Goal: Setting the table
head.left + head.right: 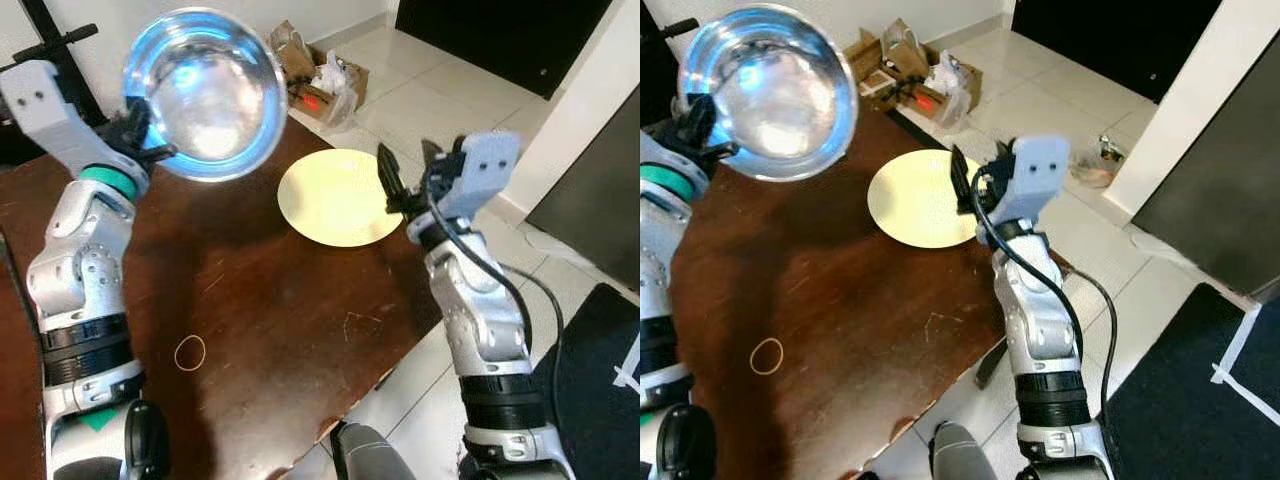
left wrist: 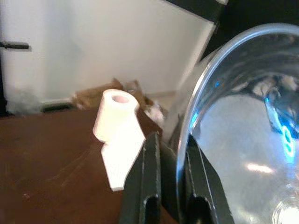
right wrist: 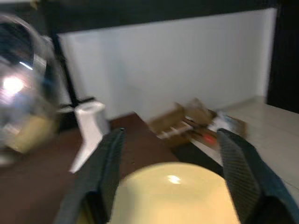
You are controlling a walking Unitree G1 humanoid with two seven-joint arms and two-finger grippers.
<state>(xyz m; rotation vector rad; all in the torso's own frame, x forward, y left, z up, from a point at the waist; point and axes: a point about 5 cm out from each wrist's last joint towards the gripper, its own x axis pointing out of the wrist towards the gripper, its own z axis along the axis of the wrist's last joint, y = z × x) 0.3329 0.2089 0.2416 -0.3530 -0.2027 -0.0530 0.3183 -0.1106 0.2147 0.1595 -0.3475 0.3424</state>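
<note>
Dark wooden table (image 1: 250,330), left tool (image 2: 169,179) gripping steel bowl (image 1: 205,92), paper roll (image 2: 113,113) behind

The plate (image 1: 338,196) lies on the table (image 1: 260,330) just ahead of the right gripper (image 1: 405,175), with the bowl (image 1: 205,92) held up to its left.
</note>
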